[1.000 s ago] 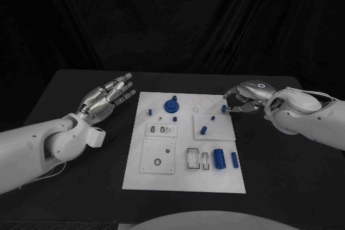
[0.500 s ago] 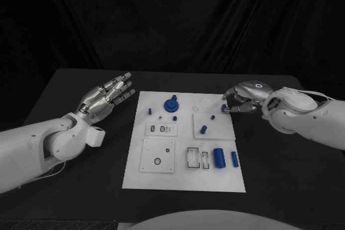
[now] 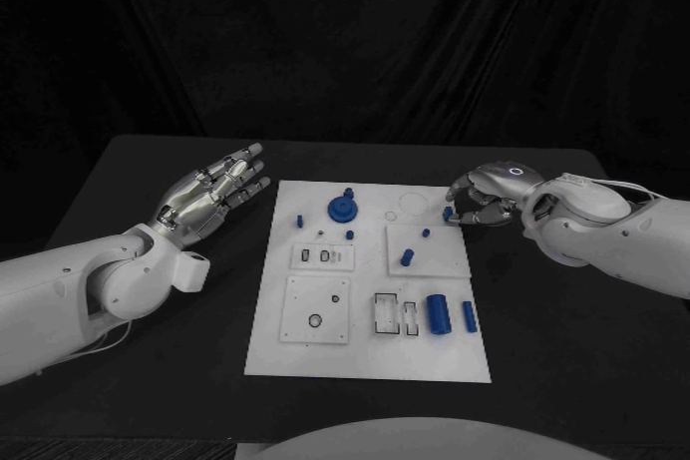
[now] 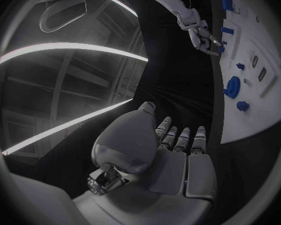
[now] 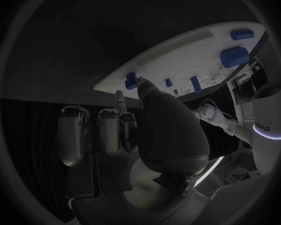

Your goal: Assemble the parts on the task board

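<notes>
Head view: right hand about to pinch a blue part at the board's far right edge

We see a black table (image 3: 144, 380) with dark drapes behind it. One white task board (image 3: 367, 365) lies mid-table. On its near section we count two blue cylinders (image 3: 437, 316) lying side by side, the left one thicker. Mid-board we count two small blue pegs (image 3: 407, 257) on a raised square plate. Farther back stands one round blue gear-like part (image 3: 342, 211), with one small blue peg (image 3: 299, 221) to its left. Left hand (image 3: 213, 193) hovers over the table just left of the board's far end, palm sideways, fingers spread, holding nothing. Right hand (image 3: 482, 198) sits at the board's far right edge, fingers curled, about to pinch a small blue part (image 3: 449, 216) right at that edge.
</notes>
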You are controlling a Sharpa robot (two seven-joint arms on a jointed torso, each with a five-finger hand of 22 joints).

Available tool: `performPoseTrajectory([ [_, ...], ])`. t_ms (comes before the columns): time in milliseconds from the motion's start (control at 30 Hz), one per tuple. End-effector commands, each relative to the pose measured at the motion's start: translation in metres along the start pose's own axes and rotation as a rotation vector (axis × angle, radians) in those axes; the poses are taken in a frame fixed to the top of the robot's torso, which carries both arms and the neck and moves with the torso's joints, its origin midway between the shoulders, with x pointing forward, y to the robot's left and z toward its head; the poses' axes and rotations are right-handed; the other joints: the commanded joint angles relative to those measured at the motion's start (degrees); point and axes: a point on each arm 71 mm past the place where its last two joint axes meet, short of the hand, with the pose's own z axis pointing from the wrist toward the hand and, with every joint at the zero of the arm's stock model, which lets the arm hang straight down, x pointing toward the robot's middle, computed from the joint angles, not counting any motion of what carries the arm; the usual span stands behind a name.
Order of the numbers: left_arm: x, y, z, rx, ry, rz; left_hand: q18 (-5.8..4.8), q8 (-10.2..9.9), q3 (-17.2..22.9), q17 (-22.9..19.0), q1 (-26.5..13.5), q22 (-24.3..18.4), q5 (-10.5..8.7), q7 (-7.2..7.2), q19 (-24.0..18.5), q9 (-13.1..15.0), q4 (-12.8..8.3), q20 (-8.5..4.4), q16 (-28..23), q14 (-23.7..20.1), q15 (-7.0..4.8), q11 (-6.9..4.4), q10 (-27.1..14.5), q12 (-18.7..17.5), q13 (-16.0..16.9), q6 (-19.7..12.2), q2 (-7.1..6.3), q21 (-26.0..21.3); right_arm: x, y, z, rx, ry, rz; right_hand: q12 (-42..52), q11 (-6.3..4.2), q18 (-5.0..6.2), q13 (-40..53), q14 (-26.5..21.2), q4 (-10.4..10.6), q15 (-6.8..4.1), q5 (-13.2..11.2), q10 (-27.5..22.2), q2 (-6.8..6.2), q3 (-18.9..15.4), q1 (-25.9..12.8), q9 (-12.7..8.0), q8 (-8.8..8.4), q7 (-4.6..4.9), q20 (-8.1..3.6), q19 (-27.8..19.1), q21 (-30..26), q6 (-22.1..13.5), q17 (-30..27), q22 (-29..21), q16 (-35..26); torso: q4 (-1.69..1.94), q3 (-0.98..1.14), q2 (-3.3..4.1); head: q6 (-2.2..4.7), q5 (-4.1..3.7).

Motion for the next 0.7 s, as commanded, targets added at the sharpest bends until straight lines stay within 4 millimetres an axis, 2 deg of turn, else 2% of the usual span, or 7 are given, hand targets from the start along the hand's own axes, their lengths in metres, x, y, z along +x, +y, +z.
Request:
performPoseTrajectory([
  [33, 0.0025, -0.0002, 0.0002, 0.009, 0.013, -0.012, -0.62, 0.3, 0.3, 0.0, 0.5, 0.0, 0.19, -0.08, 0.0, 0.1, 0.1, 0.21, -0.2, 0.0, 0.21, 0.38, -0.1, 0.2, 0.0, 0.1, 0.14, -0.1, 0.0040, -0.0024, 0.0000, 0.036, 0.028, -0.002, 0.1, 0.35, -0.98, 15.1, 4.5, -0.4, 0.23, -0.3, 6.1, -0.11, 0.0, 0.6, 0.2, 0.45, 0.05, 0.16, 3.0, -0.2, 0.4, 7.6, 12.8, 0.2, 0.00, 0.00, -0.01, -0.07, -0.05],
  [200, 0.0016, -0.0004, -0.0004, 0.009, 0.010, -0.010, -0.62, 0.3, 0.3, 0.0, 0.5, 0.0, 0.19, -0.08, 0.0, 0.1, 0.1, 0.21, -0.2, 0.0, 0.21, 0.38, -0.1, 0.2, 0.0, 0.1, 0.14, -0.1, 0.0059, -0.0018, 0.0008, 0.039, 0.035, -0.001, 0.1, 0.36, -0.97, 15.1, 4.5, -0.6, 0.23, -0.3, 6.1, 0.03, 0.1, 0.9, 0.6, 1.00, 0.04, 0.17, 3.0, -0.3, 0.6, 7.5, 12.8, 0.2, -0.01, 0.00, -0.02, -0.17, 0.12],
  [433, 0.0007, -0.0006, -0.0010, 0.008, 0.008, -0.009, -0.62, 0.3, 0.3, 0.0, 0.5, 0.0, 0.19, -0.08, 0.0, 0.1, 0.1, 0.21, -0.2, 0.0, 0.21, 0.38, -0.1, 0.2, 0.0, 0.1, 0.14, -0.1, 0.0069, -0.0008, 0.0017, 0.036, 0.035, -0.001, 0.1, 0.31, -0.93, 15.1, 4.4, -1.0, 0.18, 0.7, 6.1, 0.42, 0.1, 1.5, 1.7, 2.73, -0.06, 0.15, 2.9, -0.4, 1.0, 7.3, 12.8, 0.1, 0.03, 0.00, -0.02, -0.43, 0.08],
  [700, 0.0004, -0.0004, -0.0007, 0.007, 0.008, -0.008, -0.62, 0.3, 0.3, 0.0, 0.5, 0.0, 0.19, -0.08, 0.0, 0.1, 0.1, 0.21, -0.2, 0.0, 0.21, 0.38, -0.1, 0.2, 0.0, 0.1, 0.14, -0.1, 0.0074, 0.0010, 0.0030, 0.028, 0.032, 0.000, 0.1, 0.28, -0.92, 15.1, 4.4, -1.1, 0.17, 0.9, 6.1, 0.48, 0.0, 1.6, 1.9, 3.00, -0.09, 0.14, 2.9, -0.5, 1.0, 7.3, 12.8, 0.1, 0.00, -0.02, -0.01, -0.42, 0.02],
])
